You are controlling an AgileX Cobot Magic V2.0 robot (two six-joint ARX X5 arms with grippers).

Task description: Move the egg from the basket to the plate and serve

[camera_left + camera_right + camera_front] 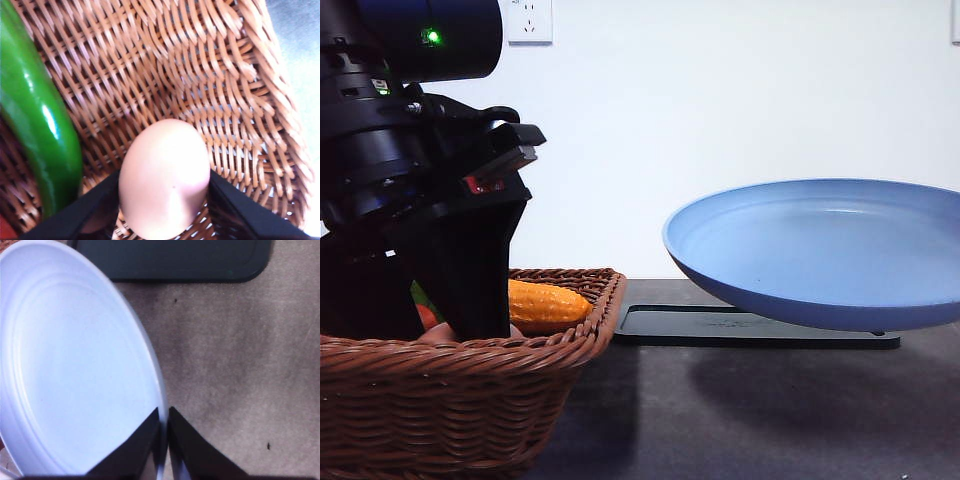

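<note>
The pinkish-tan egg (165, 177) sits between the two black fingers (95, 207) of my left gripper (164, 182), which is shut on it just above the woven floor of the basket (200, 65). In the front view my left arm (440, 230) reaches down into the brown wicker basket (470, 390) at the lower left. The light-blue plate (820, 250) hangs tilted above the table at the right. My right gripper (164, 417) is shut on the rim of the plate (75, 370).
A glossy green vegetable (40, 125) lies beside the egg in the basket, and a yellow corn cob (545, 303) rests near the basket's far rim. A flat black tray (750, 325) lies on the dark table behind and below the plate, and also shows as the tray (175, 260).
</note>
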